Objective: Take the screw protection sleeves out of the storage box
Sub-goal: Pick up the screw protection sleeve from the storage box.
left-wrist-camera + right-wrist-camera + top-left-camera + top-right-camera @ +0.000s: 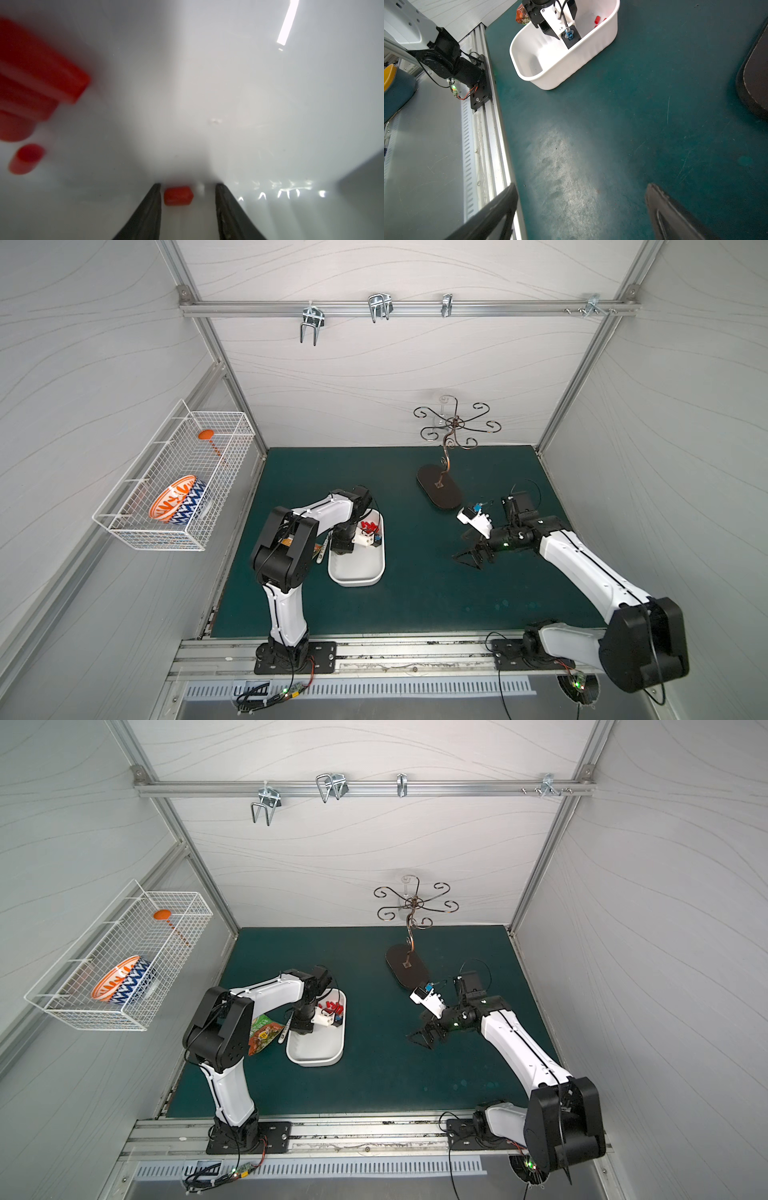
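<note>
Several screw protection sleeves (pixel 52 68) in the left wrist view are blurred (and partly cut off).

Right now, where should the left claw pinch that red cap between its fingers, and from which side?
Probably by its ends, from straight above. The red cap lies on its side, lengthwise across the left claw's gap, and the white tray's walls block sideways approaches.
</note>
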Tool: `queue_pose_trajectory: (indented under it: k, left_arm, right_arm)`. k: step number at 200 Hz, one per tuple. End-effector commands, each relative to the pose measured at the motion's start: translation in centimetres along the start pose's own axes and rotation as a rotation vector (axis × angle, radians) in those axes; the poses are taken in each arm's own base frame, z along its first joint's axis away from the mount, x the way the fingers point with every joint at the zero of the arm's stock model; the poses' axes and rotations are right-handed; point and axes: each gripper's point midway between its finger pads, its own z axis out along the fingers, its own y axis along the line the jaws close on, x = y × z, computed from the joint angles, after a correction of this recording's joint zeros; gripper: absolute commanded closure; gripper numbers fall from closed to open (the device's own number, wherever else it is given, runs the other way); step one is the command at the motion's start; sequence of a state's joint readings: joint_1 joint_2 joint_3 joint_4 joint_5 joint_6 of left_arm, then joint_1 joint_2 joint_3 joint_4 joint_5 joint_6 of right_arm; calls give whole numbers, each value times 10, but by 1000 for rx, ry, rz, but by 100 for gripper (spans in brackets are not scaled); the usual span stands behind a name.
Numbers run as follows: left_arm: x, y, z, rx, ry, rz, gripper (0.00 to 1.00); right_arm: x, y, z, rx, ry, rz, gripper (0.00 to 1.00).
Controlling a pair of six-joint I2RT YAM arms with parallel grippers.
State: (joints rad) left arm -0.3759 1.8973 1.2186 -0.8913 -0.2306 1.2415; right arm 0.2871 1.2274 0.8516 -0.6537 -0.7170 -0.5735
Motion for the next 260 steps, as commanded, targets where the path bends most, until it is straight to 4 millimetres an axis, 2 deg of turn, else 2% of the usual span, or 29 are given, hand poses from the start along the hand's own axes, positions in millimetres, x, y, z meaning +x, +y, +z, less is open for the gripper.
queue_pose_trajectory:
  k: [1,63,140,235,260]
  left_arm:
    - [-3,-6,16,35,5,-3,61]
    - [-5,-3,16,9,-9,-32,77]
    - [-13,3,-5,-39,-90,-67,100]
    - [-22,-8,-40,-25,-218,-139,100]
    - [-24,-12,-55,-24,-262,-165,100]
  right_arm:
    - [-5,3,-3,3,-7,-24,1]
    - [-7,4,-4,-3,-10,-26,1]
    - [-7,4,-4,-1,-12,-28,1]
    - [-7,4,-5,-1,-13,-30,1]
    - [-7,4,-5,4,-12,-32,1]
